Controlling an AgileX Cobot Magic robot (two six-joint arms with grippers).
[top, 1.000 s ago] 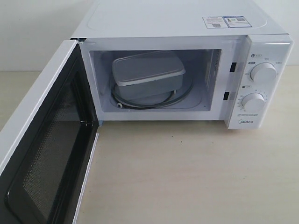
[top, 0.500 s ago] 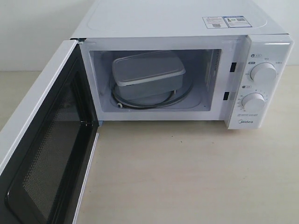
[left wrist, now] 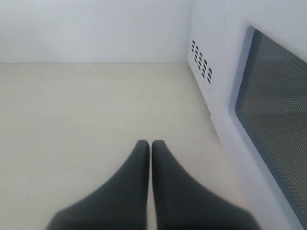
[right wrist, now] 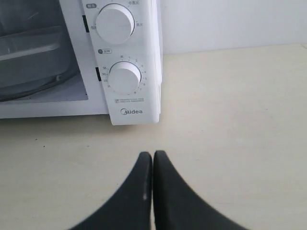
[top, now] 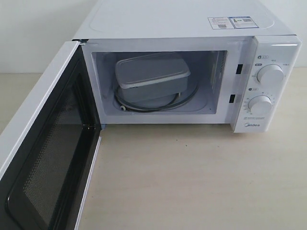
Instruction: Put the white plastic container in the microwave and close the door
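Change over the last 1 s: only the right gripper moved, sideways and turning. The white plastic container (top: 151, 76) sits inside the microwave (top: 192, 24) and the door (top: 53, 143) stands wide open, so judged 1 step left: closing. Left gripper (left wrist: 151, 143): jaws pressed together, empty, over bare worktop (top: 192, 182), just beside the door's outer face. Right gripper (right wrist: 153, 154): jaws together, empty, facing the 2 dials (right wrist: 124, 78). Microwave stands toward the worktop's far edge; door reaches toward the near left corner.
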